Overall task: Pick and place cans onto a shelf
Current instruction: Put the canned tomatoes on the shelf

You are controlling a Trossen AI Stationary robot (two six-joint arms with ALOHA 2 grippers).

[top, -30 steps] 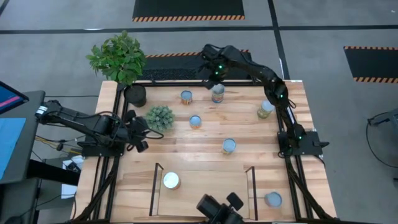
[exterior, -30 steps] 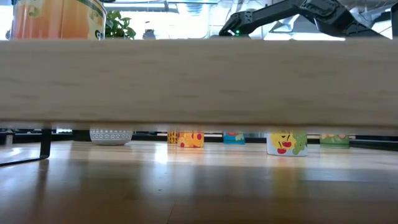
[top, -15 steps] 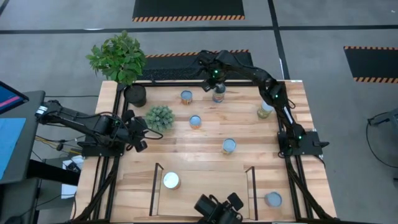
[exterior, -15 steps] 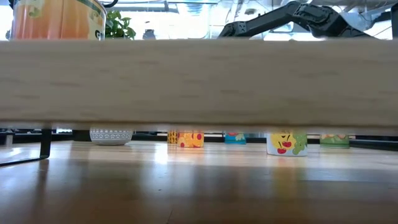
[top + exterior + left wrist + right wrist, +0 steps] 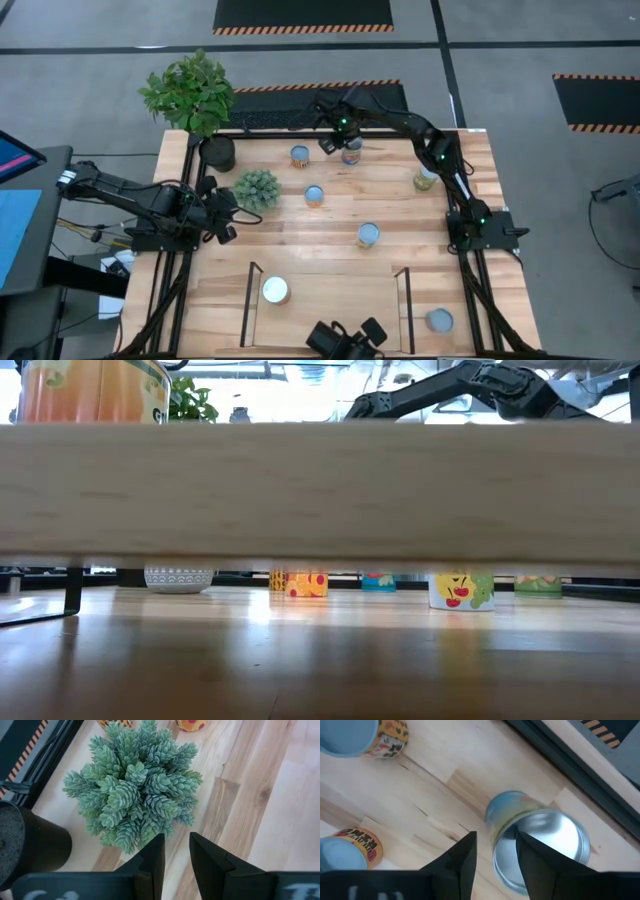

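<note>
Right gripper (image 5: 338, 141) — fingers apart — hovers at a far-edge can (image 5: 351, 153); left gripper (image 5: 226, 214) waits, parted.

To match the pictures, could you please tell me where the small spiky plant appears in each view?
High view: spiky plant, left of centre, by the left gripper.
Left wrist view: spiky plant fills the middle.
Right wrist view: absent.
Low view: cannot tell.
Shared landmark: black pot beside it.

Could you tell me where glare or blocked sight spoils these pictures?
Low view: the shelf edge blocks a broad band across the frame, and bright windows behind wash out the top. Right wrist view: the tilted can shows a bright sheen on its metal end. High view: even light.
</note>
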